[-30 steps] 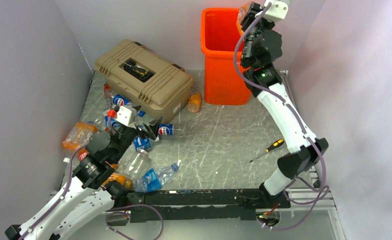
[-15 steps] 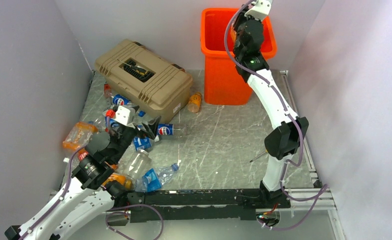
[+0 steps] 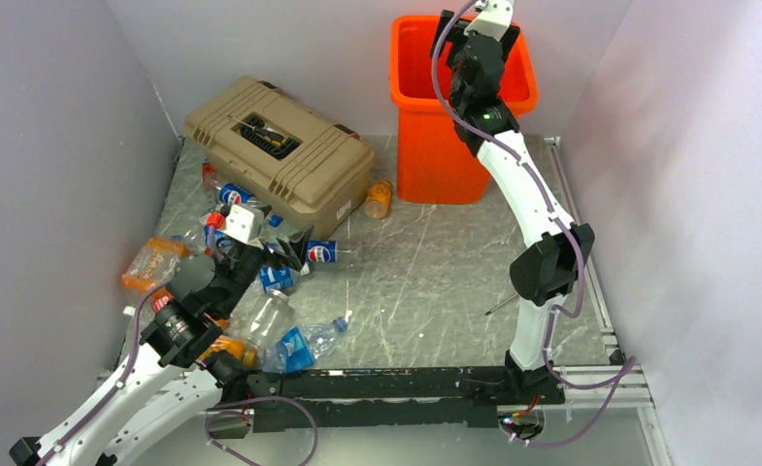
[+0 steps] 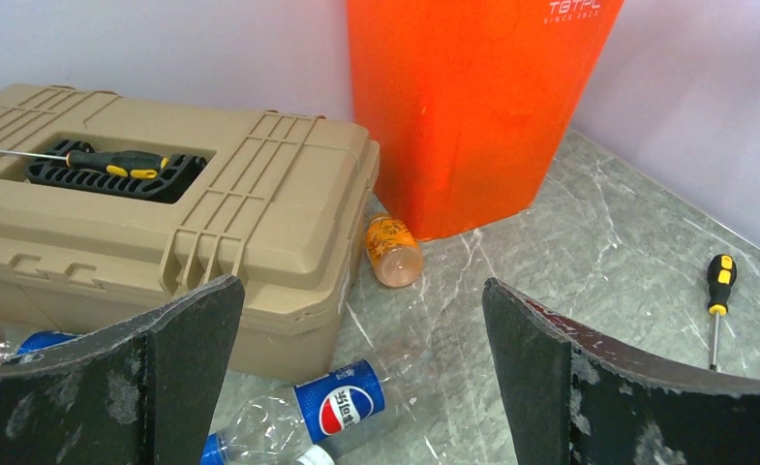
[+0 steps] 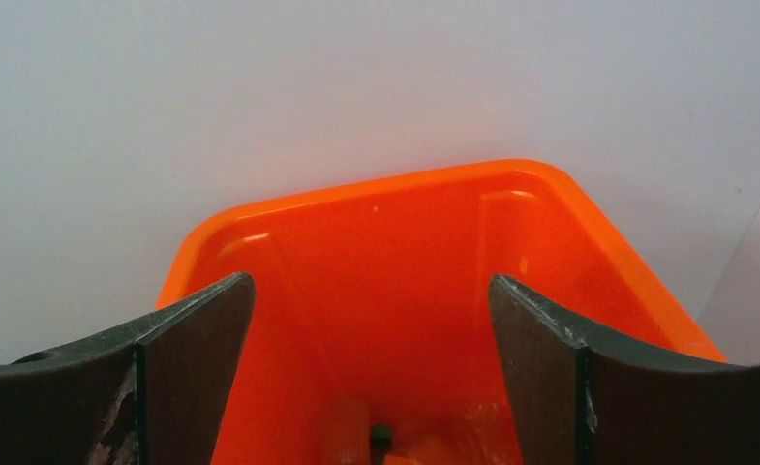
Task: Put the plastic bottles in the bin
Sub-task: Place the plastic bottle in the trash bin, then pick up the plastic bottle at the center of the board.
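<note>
At the far edge of the table [image 3: 425, 282] stands the orange bin [image 3: 433, 155], and your right jaws [image 5: 371, 281] hang over its open mouth, spread wide with nothing between them. So judge the next pick by the other side. Left of the bin sits the tan toolbox [image 3: 280, 150], and the loose bottles lie on the table in front of it and to its left, well apart from the right arm. Your left jaws [image 4: 361, 291] are much the nearer pair. They are spread wide and empty, well above the table. The Pepsi bottle [image 4: 327, 412] lies on its side below and ahead of them. Its long axis slants from lower left to upper right in the left wrist view, closer to the line between the two jaws than across it, so you will probably need a wrist turn before closing. A small orange bottle [image 4: 392, 254] lies farther off between the toolbox and the bin's base, pointing roughly away from that camera. The top view best shows the pile of bottles [image 3: 260, 320] beside the left arm. Only the right wrist view looks down into the bin, where something dark lies at the bottom, possibly a bottle cap. A yellow-handled screwdriver [image 4: 714, 300] lies off to the right, clear of it all.
</note>
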{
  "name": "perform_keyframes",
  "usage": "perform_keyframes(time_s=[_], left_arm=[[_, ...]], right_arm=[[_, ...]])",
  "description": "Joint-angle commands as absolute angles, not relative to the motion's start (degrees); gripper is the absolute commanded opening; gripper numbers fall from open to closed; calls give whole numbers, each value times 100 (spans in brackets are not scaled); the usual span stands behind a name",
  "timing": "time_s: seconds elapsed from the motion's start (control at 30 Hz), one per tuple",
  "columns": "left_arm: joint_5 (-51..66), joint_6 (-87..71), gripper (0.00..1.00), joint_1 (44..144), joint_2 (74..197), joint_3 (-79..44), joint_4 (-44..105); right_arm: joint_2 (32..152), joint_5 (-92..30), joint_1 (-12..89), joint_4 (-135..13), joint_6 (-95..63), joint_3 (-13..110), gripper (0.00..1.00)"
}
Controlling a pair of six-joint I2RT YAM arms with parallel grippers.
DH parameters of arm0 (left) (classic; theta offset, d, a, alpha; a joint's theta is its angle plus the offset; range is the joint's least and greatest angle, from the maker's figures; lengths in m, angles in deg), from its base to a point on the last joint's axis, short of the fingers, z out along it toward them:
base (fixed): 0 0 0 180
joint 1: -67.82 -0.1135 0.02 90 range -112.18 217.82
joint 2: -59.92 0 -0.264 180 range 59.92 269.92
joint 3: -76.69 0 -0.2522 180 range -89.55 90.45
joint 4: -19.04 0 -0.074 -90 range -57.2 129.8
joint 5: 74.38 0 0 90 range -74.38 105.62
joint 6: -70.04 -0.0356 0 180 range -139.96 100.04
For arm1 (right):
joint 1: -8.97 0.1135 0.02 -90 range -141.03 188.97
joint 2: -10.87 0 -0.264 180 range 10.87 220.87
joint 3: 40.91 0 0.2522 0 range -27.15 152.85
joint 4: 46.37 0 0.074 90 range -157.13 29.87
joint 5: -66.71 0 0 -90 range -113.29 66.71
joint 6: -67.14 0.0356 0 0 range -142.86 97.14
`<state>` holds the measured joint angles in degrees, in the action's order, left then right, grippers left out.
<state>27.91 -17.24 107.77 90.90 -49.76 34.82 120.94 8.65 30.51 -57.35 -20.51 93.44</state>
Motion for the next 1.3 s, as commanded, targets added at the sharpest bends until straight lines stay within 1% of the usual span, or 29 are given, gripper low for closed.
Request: perform_keyframes(time_s=[0.0, 0.23, 0.3, 0.47, 0.57, 0.63, 0.77, 0.93, 1.03, 1.17, 1.27], left_arm=[[2770, -1635, 99, 10782, 9103, -4789, 3411], [2832, -1661, 99, 10782, 9181, -4780, 3429], [2851, -1670, 99, 10781, 9201, -4788, 3421], [2943, -1705, 99, 10781, 9243, -4781, 3437], [2976, -1729, 99, 10783, 9252, -4780, 3460], [2992, -1740, 99, 10780, 9249, -4801, 3450], [3051, -1753, 99, 10784, 9282, -4824, 3435], [3082, -1769, 99, 10788, 9377, -4798, 3498], [3037, -1791, 99, 10790, 9389, -4843, 3432], [3089, -1723, 100, 10811, 9446, -4884, 3394], [3141, -1619, 99, 10836, 9557, -4866, 3436]], right_arm=[[11863, 616, 3076, -5765, -1941, 9712, 99], [11185, 423, 3588, -5418, -2403, 9517, 100], [10815, 339, 3843, -5216, -2569, 9163, 100], [9600, -281, 4704, -4339, -2804, 7540, 100], [8844, -1000, 5077, -4028, -2552, 6338, 100], [8418, -1231, 5268, -3902, -2370, 5543, 100], [7897, -1157, 5485, -4252, -1605, 4418, 100], [7568, -1107, 5495, -4702, -595, 3094, 100], [7524, -898, 5494, -5077, -102, 2642, 100], [7592, -391, 5500, -5861, 650, 2348, 100], [7499, -87, 5491, -6118, 1176, 1996, 100]])
